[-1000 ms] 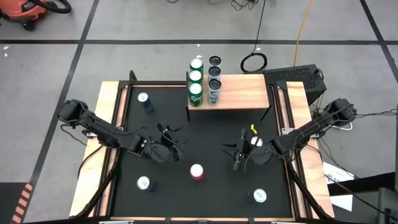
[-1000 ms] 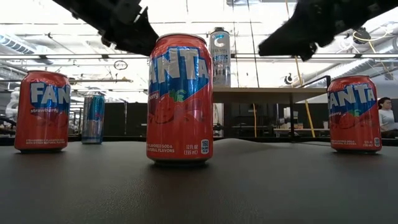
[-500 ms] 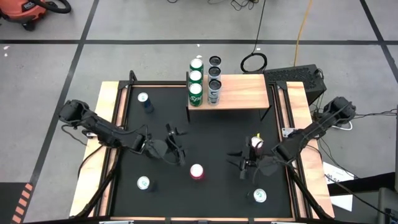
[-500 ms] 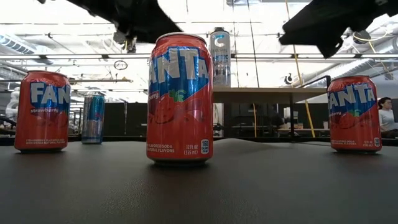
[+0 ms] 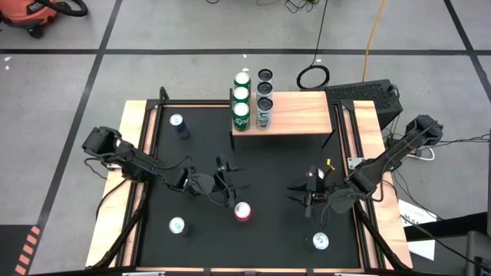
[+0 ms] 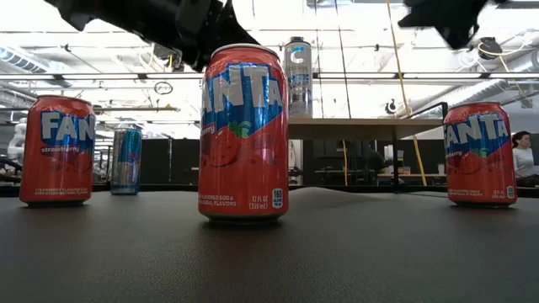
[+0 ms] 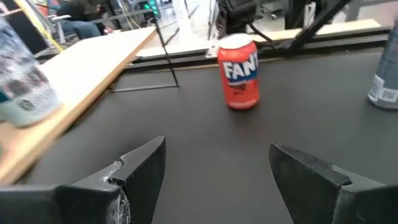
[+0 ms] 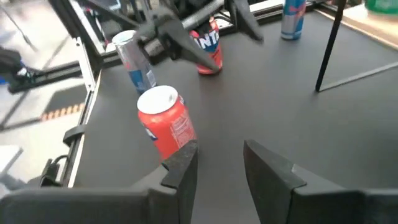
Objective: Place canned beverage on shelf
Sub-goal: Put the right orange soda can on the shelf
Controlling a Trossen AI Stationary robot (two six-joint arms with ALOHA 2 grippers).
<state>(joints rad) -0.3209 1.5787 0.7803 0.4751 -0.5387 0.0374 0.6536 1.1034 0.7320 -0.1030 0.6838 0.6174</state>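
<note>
The shelf (image 5: 295,113) stands on thin black legs at the far middle of the black mat, with several cans in two rows at its left end (image 5: 241,111). A red Fanta can (image 5: 243,211) stands upright on the mat's near middle and fills the low view (image 6: 244,135). My left gripper (image 5: 232,186) is open and empty, just to the far left of that can and above the mat. My right gripper (image 5: 303,198) is open and empty to the can's right. In the right wrist view a red can (image 8: 165,124) stands just beyond my right gripper's fingertips (image 8: 221,146).
More upright cans stand on the mat: one near left (image 5: 177,225), one near right (image 5: 319,241), a blue one far left (image 5: 177,121). The shelf's right half (image 5: 307,107) is bare wood. A wooden frame (image 5: 138,153) borders the mat. A person sits in the room beyond (image 6: 524,160).
My left gripper has gone a little toward the table's middle, staying open. My right gripper has gone a little toward the near edge, and in the low view its arm has risen. No can has moved.
</note>
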